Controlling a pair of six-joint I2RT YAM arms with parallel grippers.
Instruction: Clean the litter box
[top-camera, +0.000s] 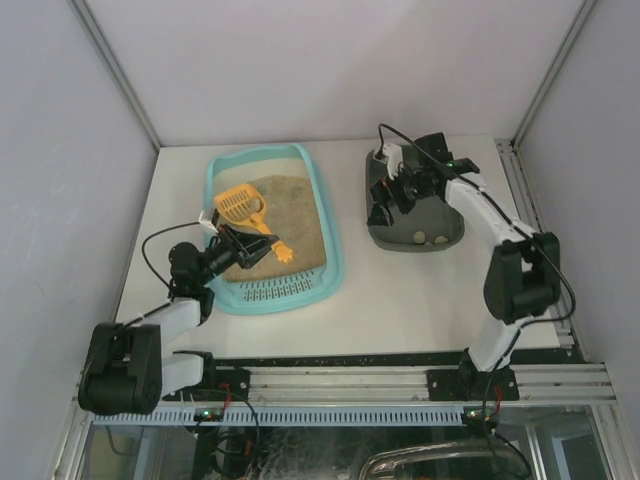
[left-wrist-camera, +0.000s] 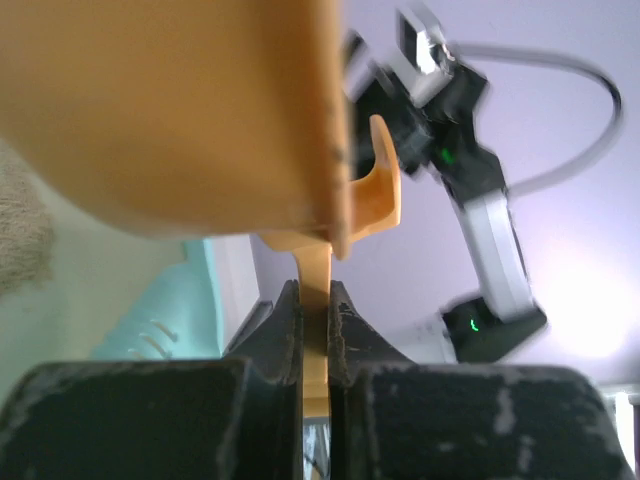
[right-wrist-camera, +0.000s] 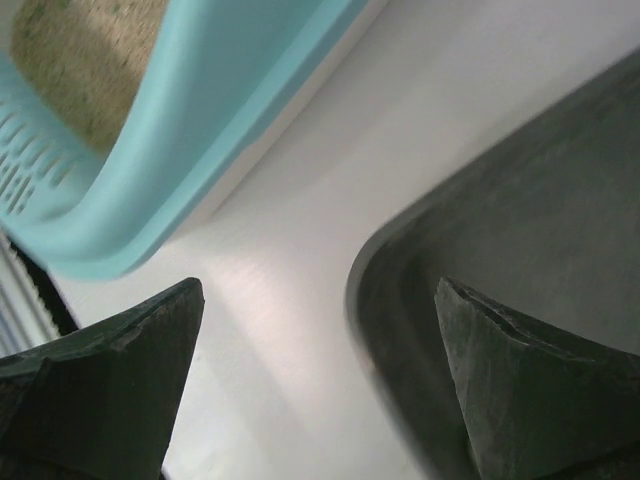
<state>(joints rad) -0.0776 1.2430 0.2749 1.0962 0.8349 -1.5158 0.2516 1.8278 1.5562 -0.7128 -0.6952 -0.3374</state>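
Top external view: the litter box (top-camera: 328, 215) sits on the left half of the tabletop (top-camera: 400, 300), in front of my left arm, with tan litter (top-camera: 300, 215) spread across its floor. An orange slotted scoop (top-camera: 240, 205) hangs over the far-left part of the litter, and the left claw (top-camera: 250, 245) is clamped on its handle — the left wrist view shows both black fingers (left-wrist-camera: 270, 340) pinching the thin handle edge-on, just below the bowl (left-wrist-camera: 170, 110). Whether the scoop carries anything I cannot tell.

The risk, as I judge it, lies in that narrow pinch. A thin handle in so small a grip could pivot, tip the bowl and shed litter onto the tabletop on the way across the gap to the dark grey tray (top-camera: 400, 238). A low pass could also catch the raised teal rim and drag the box askew.

The box's long axis runs far to near, its near end swung slightly right. The slotted grate strip (top-camera: 275, 290) is at the near short end, pointing towards the arm bases.

Apart to the right, the grey tray holds two small pale lumps (top-camera: 428, 238). The right claw (top-camera: 395, 195) hovers over the tray's left side, its fingers spread with nothing between them — its own camera shows only tabletop and the tray's corner in the gap.
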